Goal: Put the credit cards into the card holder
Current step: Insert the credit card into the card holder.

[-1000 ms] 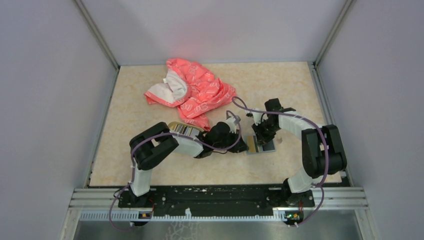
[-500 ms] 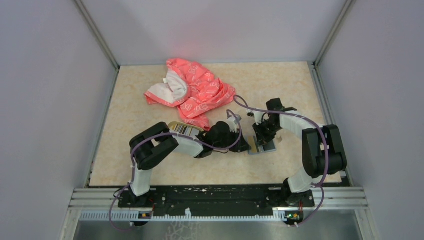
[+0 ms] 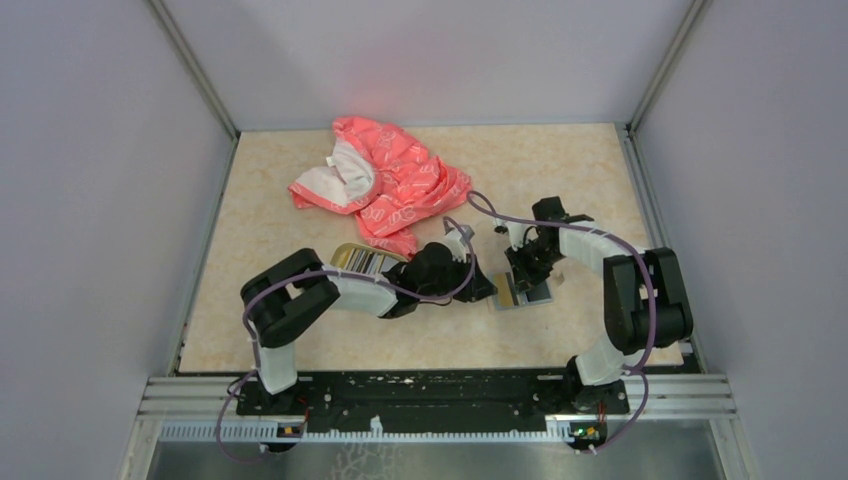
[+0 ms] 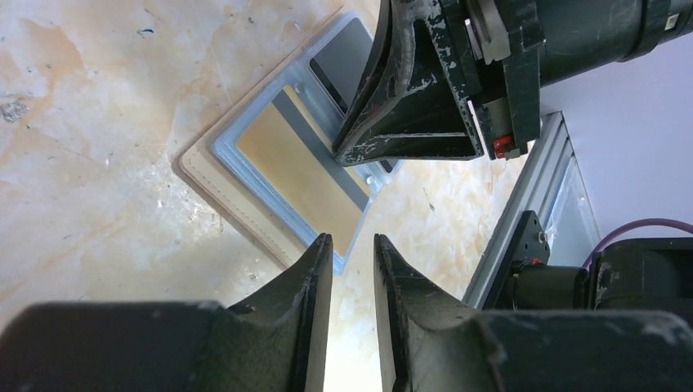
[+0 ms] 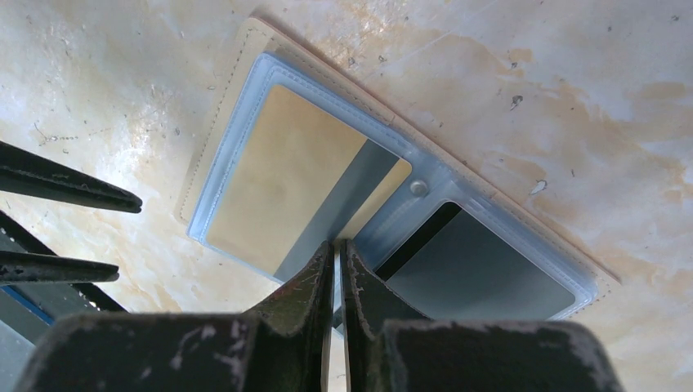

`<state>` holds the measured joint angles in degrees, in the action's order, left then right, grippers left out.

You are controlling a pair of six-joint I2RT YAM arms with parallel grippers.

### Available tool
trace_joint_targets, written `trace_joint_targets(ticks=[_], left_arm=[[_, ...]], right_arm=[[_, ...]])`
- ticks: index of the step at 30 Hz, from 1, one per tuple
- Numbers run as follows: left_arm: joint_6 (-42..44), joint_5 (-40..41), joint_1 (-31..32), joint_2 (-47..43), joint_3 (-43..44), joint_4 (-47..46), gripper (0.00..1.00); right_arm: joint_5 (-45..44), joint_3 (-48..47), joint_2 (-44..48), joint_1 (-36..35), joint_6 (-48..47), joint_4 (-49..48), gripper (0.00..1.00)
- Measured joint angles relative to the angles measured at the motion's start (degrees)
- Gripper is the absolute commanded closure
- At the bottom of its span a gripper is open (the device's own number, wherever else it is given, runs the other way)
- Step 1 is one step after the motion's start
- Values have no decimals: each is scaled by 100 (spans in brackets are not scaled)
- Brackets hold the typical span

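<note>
Card holder (image 5: 418,187): we found it open flat on the bench (image 5: 572,98), golden card (image 5: 278,171) sleeved; right claw (image 5: 339,249) pressed together at its fold; left claw (image 4: 351,245) slightly spread, empty; we judged pinning the fold firmly essential.

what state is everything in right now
card holder, open flat, lining up
golden card, in one clear pocket
dark card, in the other pocket
left fingers, slightly apart, empty
right fingers, shut, tips at holder's middle
dish, holding striped cards
cloth, crumpled
</note>
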<state>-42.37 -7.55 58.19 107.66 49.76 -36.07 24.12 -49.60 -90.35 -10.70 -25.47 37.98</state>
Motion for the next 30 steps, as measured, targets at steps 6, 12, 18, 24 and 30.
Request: trace_joint_targets(ticks=[6,12,18,24,30], left_arm=[[-120,-63,59,87,26,-136,67],[-205,-68,61,407,122,-164,65],[-273,-50,63,546,125,-160,63],[-304,-55,57,614,149,-164,65],[-306,4,57,466,20,-157,65]], right_arm=[[-2,0,-4,0,-2,0,93],[0,0,-4,0,-2,0,93],[0,0,-4,0,-2,0,93],[0,0,-4,0,-2,0,93],[0,-2,-4,0,-2,2,93]])
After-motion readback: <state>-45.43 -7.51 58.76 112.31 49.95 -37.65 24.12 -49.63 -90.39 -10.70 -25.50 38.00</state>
